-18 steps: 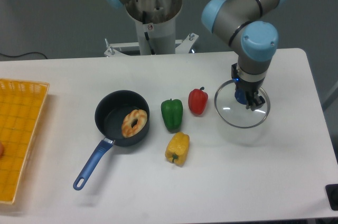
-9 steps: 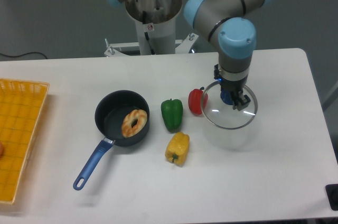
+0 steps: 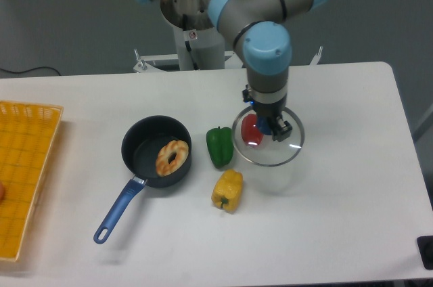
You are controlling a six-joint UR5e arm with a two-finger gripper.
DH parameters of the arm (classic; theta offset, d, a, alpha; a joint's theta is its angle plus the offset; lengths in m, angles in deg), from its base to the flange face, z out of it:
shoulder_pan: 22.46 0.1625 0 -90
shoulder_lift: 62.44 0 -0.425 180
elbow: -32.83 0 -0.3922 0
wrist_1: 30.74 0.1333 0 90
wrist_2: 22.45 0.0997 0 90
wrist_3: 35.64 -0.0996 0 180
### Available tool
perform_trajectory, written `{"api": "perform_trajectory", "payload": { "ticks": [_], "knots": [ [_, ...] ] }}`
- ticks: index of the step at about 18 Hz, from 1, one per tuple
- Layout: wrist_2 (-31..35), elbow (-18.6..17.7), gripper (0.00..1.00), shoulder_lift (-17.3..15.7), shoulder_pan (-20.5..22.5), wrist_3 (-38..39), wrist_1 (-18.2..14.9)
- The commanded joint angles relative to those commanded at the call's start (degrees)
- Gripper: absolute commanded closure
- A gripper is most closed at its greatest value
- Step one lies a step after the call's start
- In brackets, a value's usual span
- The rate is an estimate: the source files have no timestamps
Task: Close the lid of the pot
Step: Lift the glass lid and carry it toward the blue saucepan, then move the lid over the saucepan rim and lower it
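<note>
I'm carrying the round glass pot lid (image 3: 268, 143) clamped by its knob in the gripper (image 3: 270, 123), above the red pepper (image 3: 250, 131), right of the dark saucepan (image 3: 156, 151); a weak grip drops it onto the peppers.

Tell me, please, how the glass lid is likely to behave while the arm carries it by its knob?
The pot lid looks like a rigid glass disc with a metal rim, so it should stay flat rather than flex. Held only at the centre by the gripper, it may tilt or swing. Being glass, it is probably fragile if dropped.
</note>
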Motion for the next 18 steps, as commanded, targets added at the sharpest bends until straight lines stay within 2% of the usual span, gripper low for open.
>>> {"api": "perform_trajectory", "payload": {
  "ticks": [18],
  "knots": [
    [0.0,-1.4,0.41,-1.2,-11.5,15.6,-0.7]
  ]
}}
